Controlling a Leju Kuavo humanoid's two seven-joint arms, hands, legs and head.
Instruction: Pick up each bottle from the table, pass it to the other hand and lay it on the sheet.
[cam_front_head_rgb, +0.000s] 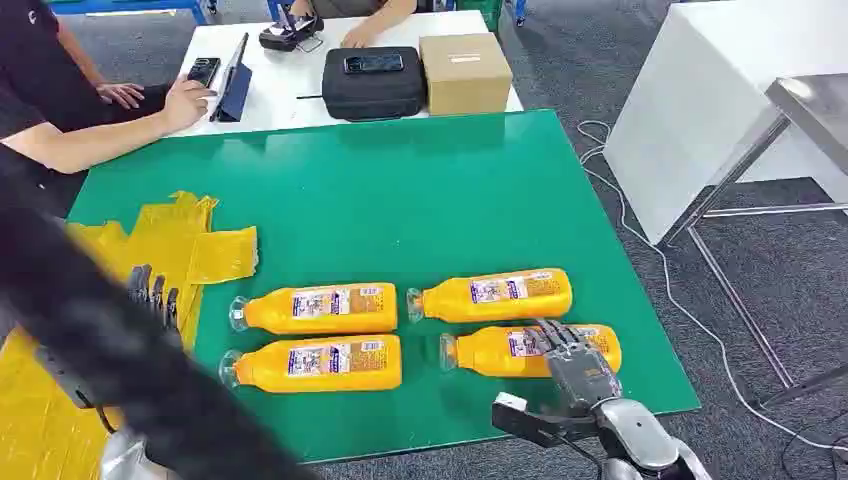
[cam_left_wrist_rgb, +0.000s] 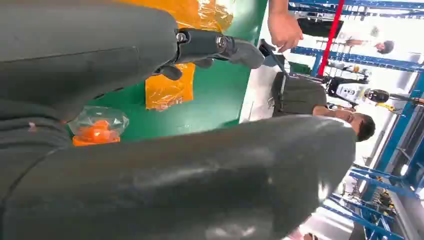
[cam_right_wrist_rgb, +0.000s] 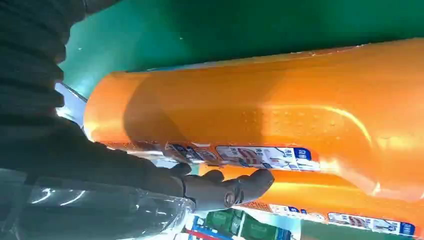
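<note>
Four orange plastic bottles with clear caps lie on their sides in two rows on the green table (cam_front_head_rgb: 420, 200), caps pointing toward the robot's left. The robot's right hand (cam_front_head_rgb: 570, 352) is down on the near right bottle (cam_front_head_rgb: 490, 352); in the right wrist view dark fingers (cam_right_wrist_rgb: 225, 187) reach along that bottle's label side. They are open, not closed around it. The bottle lies on the table beside the far right bottle (cam_front_head_rgb: 490, 293), so I judge the first pick is just being made.

The left hand (cam_front_head_rgb: 152, 295) hangs over the crumpled yellow plastic sheet (cam_front_head_rgb: 215, 250) at the table's left edge, fingers apart and holding nothing; the left wrist view shows a finger stretched out above the green surface. The near left bottle (cam_front_head_rgb: 315, 364) and the far left bottle (cam_front_head_rgb: 320, 308) lie untouched between the two hands.

Next, as I see it, the right hand needs a firm wrap around the rounded, glossy body, which could roll or slip, then a lift clear of its neighbour and a carry across to the waiting left hand. Two people sit at the white table (cam_front_head_rgb: 290, 85) beyond.
</note>
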